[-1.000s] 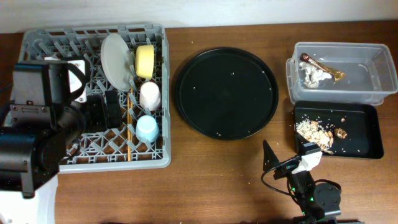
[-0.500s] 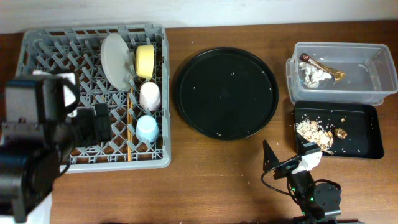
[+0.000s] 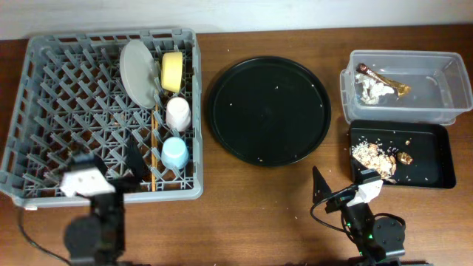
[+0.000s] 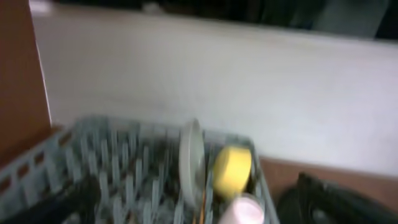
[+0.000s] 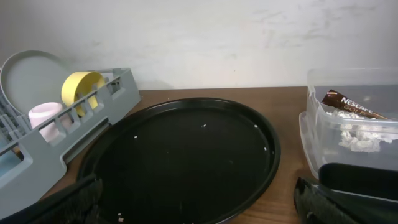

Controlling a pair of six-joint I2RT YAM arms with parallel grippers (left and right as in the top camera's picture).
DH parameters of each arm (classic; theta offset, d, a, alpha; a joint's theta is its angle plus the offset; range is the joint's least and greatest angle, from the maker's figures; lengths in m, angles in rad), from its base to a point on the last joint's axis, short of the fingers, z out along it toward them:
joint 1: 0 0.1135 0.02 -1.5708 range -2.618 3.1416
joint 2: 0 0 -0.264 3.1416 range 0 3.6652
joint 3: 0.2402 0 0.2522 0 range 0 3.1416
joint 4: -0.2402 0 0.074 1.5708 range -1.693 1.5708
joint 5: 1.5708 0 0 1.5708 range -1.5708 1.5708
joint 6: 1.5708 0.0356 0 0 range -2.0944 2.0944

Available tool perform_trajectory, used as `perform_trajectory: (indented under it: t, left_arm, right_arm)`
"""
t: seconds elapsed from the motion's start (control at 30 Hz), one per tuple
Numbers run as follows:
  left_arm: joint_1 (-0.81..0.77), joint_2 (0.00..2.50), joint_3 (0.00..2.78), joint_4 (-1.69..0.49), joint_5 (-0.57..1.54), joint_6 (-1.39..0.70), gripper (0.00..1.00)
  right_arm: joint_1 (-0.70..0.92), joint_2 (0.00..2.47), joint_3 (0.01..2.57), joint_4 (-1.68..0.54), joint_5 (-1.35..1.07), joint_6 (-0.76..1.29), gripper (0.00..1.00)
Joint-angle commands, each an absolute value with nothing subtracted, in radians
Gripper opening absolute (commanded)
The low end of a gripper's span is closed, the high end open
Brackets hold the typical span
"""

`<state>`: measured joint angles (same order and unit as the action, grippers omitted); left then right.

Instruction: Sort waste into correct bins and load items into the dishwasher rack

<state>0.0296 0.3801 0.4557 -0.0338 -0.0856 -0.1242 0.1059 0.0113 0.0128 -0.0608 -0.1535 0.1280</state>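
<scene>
The grey dishwasher rack (image 3: pixel 44 81) holds the upright grey plate (image 3: pixel 138 72), the yellow bowl (image 3: pixel 172 72), the pink cup (image 3: pixel 178 113), the blue cup (image 3: pixel 175 153) and the wooden chopsticks (image 3: pixel 153 151). The clear tub (image 3: pixel 436 89) holds white tissue (image 3: pixel 375 90) and the foil wrapper (image 3: pixel 380 75). The flat black tray (image 3: pixel 425 159) holds tan food scraps (image 3: pixel 372 156). My left gripper (image 3: pixel 103 164) is open and empty over the rack's front edge. Its blurred wrist view shows the plate (image 4: pixel 191 158) and bowl (image 4: pixel 231 169). My right gripper (image 3: pixel 341 186) is open and empty in front of the round tray.
The large round black tray (image 3: pixel 267 111) lies mid-table with a few crumbs on it and fills the right wrist view (image 5: pixel 180 162). Bare wooden table lies in front of it. The tub (image 5: pixel 354 118) stands to the right of my right gripper (image 5: pixel 199 208).
My left arm has drawn back from over the rack's left side to the rack's front edge. The right arm and all objects have not moved.
</scene>
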Motion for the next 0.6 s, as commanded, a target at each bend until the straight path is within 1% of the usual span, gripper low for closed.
perform_trajectory:
  t: [0.0, 0.07, 0.17, 0.27, 0.37, 0.57]
  left_arm:
    - [0.036, 0.198, 0.246, 0.029, -0.074, -0.099, 0.99]
    - [0.036, 0.082, 0.146, 0.030, -0.074, -0.034, 0.99]
    - [0.036, 0.030, 0.088, 0.027, -0.066, 0.075, 0.99]
    - [0.036, 0.004, 0.015, 0.022, -0.064, 0.084, 0.99]
    - [0.036, 0.005, 0.009, -0.088, -0.039, 0.085, 0.99]
    - [0.036, 0.006, 0.009, -0.083, -0.014, 0.084, 0.99]
  right_arm:
    - [0.113, 0.003, 0.006, -0.065, -0.142, 0.128, 0.98]
    - [0.113, 0.003, 0.006, -0.065, -0.142, 0.127, 0.98]
    - [0.113, 0.003, 0.006, -0.065, -0.142, 0.127, 0.98]
    - [0.113, 0.003, 0.006, -0.065, -0.142, 0.127, 0.98]
    - [0.113, 0.003, 0.006, -0.065, -0.142, 0.127, 0.98]
    - [0.113, 0.003, 0.006, -0.065, -0.142, 0.127, 0.98]
